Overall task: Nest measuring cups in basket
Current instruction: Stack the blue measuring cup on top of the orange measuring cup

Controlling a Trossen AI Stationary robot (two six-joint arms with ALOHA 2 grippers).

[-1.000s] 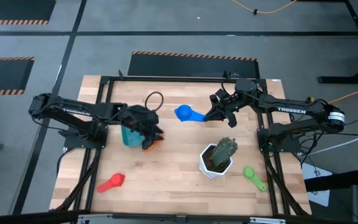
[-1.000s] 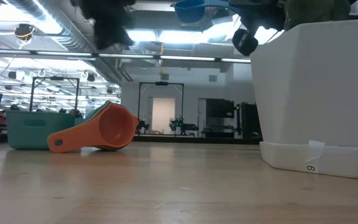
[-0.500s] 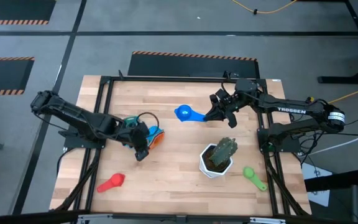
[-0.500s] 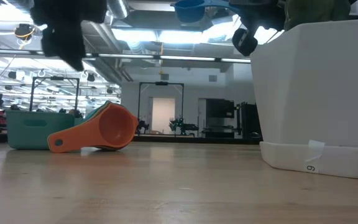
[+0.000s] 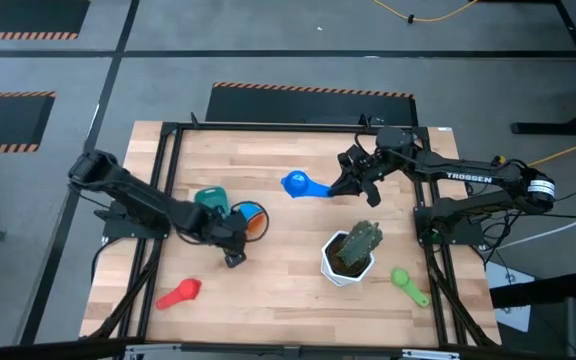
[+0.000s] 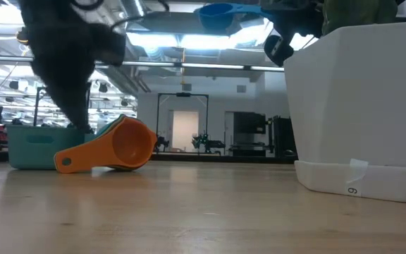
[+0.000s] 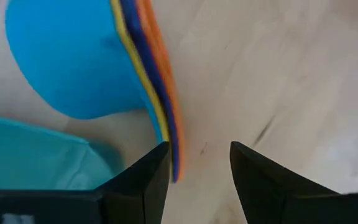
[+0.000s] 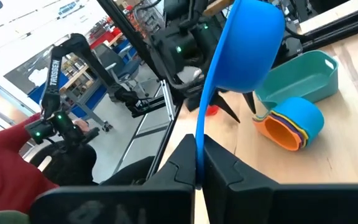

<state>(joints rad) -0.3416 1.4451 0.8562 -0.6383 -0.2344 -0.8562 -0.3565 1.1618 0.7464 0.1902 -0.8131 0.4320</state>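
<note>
A stack of nested measuring cups (image 5: 252, 220), orange outermost, lies on its side on the table beside the teal basket (image 5: 211, 200). Its orange handle (image 6: 69, 161) points left. My left gripper (image 5: 234, 257) hovers open just near-side of the stack, fingers pointing steeply down above the handle's end (image 7: 175, 168). I cannot tell whether a finger touches it. My right gripper (image 5: 340, 187) is shut on a blue cup (image 5: 296, 183), held high over the table's far middle. A red cup (image 5: 180, 293) and a green cup (image 5: 406, 283) lie near the front. My right gripper pinches the blue cup's handle (image 8: 201, 134) between its two fingers. The fingers come about level from the table's right side and lie along the handle. The bowl (image 8: 248, 43) sticks out beyond the fingertips, lifted clear of the table.
A white pot with a green plant (image 5: 351, 255) stands right of centre, near the green cup. A black frame (image 5: 168, 150) runs round the tabletop. Bare wood lies between the stack and the pot. A person's red sleeve (image 8: 5, 168) shows beyond the table.
My left gripper has swung from over the basket and stack toward the table's near edge and come down, tipping to point more steeply downward. Its fingers stay open. The stack and basket have not moved. The right arm keeps still with the blue cup.
</note>
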